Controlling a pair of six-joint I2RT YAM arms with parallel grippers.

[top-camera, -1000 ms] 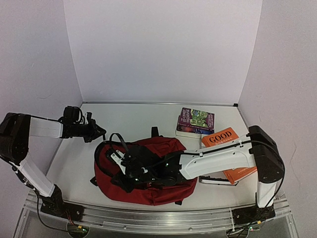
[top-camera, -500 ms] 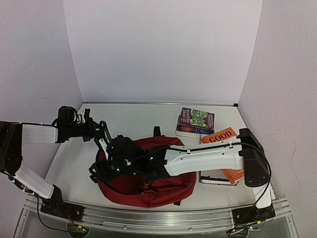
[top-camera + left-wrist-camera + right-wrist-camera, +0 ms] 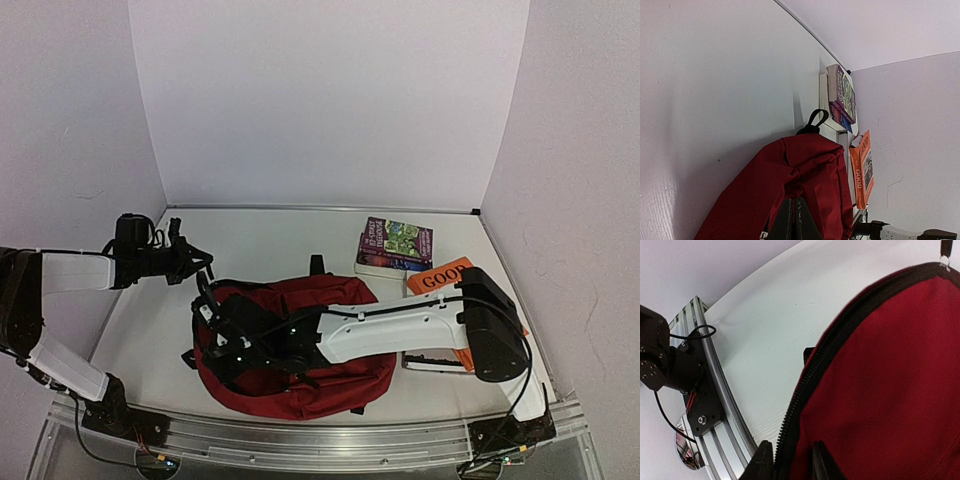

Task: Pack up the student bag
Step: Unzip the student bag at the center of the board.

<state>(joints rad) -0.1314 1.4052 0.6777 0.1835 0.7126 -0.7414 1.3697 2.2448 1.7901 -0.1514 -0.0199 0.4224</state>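
The student bag (image 3: 340,385), dark red with black straps, lies at the front middle of the table. My left gripper (image 3: 200,268) is at its upper left corner, shut on the black zipper pull. My right arm reaches leftward across the bag. The right gripper (image 3: 212,340) is at the bag's left edge. In the right wrist view its fingers (image 3: 791,452) are closing on the black zipper edge (image 3: 805,385), one finger on each side of the red cloth (image 3: 890,365).
A stack of purple-covered books (image 3: 397,243) lies at the back right and shows in the left wrist view too (image 3: 840,92). An orange book titled GOOD (image 3: 445,276) lies right of the bag, partly under my right arm. The aluminium rail (image 3: 715,405) runs along the table's front edge.
My right gripper has moved a little to the left and is closing on the zipper edge at the bag's left side. The left gripper stayed near the bag's corner.
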